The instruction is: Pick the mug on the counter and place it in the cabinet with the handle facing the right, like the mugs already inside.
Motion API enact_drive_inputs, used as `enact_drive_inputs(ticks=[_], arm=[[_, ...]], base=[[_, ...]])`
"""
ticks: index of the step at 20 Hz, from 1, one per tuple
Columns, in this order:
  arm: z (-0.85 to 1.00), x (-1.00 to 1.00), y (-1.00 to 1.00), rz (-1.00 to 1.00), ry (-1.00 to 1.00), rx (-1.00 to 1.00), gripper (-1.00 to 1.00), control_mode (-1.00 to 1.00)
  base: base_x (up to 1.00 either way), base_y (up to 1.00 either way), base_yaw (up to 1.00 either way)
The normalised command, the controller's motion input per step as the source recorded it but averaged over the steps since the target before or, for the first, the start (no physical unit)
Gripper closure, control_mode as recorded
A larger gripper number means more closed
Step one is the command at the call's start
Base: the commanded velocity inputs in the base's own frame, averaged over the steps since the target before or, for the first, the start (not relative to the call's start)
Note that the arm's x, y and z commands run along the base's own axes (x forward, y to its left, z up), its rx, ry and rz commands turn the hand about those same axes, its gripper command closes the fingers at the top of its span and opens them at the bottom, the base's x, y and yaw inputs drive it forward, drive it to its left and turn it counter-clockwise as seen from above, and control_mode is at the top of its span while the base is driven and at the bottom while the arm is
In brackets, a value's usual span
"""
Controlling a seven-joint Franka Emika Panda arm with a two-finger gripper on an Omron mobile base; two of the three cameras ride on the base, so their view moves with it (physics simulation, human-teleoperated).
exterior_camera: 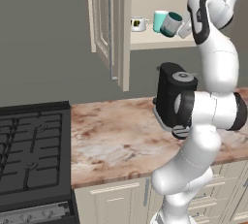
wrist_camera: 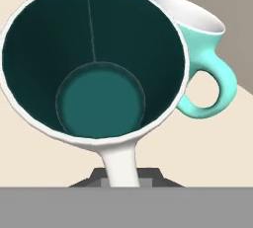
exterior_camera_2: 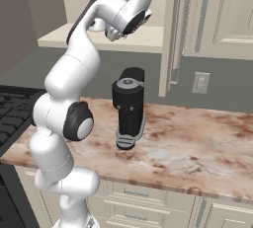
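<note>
Your arm reaches up into the open cabinet, where the teal-and-grey mug hangs tilted above the beige shelf — mouth turned toward the hand, just right of the mint-green mug. From the hand view you look straight into the mug: dark teal inside, pale rim, and its white handle running down toward the gripper at the bottom edge. The fingertips are barely visible there, so you cannot tell how wide they stand, though the mug appears carried by them. The mint-green mug sits behind it, its loop handle toward the right of that view. A white mug with a dark-yellow mark stands further left on the shelf. Below, a black coffee machine stands on the marbled counter, with the stove top to its left.
</note>
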Motion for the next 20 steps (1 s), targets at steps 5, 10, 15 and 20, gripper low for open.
enact_drive_inputs(ticks=[5,10,15,20], arm=[[0.0,0.0,0.13,0.09,0.0,-0.08,-1.0,-1.0],[0.0,0.0,0.04,0.07,0.0,-0.07,-1.0,-1.0],[-0.01,0.0,0.0,0.01,-0.04,-0.01,-1.0,-1.0],[0.0,0.0,0.0,0.0,-0.11,0.03,-1.0,-1.0]], base=[[0.0,0.0,0.0],[0.0,0.0,0.0],[0.0,0.0,0.0],[0.0,0.0,0.0]])
